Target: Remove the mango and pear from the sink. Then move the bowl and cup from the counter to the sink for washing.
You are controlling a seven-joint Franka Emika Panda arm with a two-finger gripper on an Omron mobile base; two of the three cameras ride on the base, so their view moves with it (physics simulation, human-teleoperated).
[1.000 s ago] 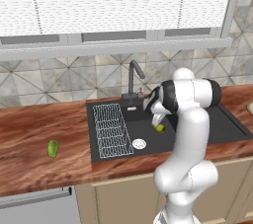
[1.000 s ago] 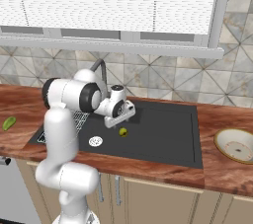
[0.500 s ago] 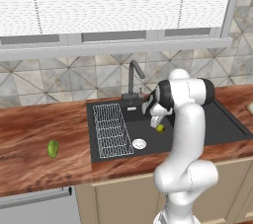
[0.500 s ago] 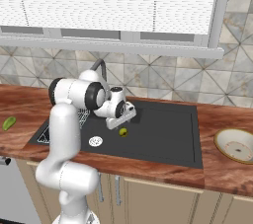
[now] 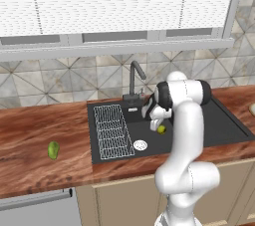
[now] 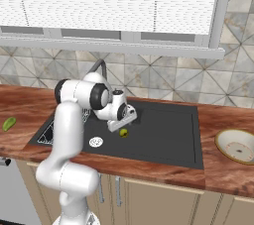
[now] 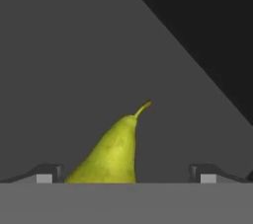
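Hand view: unlabelled pear (image 7: 111,151).

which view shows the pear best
The hand view: the pear looms large there, yellow-green with its stem up, between the open tool's tips. Both base views show the pear as a small yellow spot in the sink, just under the hand.

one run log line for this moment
stage: pear pickup | pincer: open, astride pear | sink: pear inside | bowl: on counter
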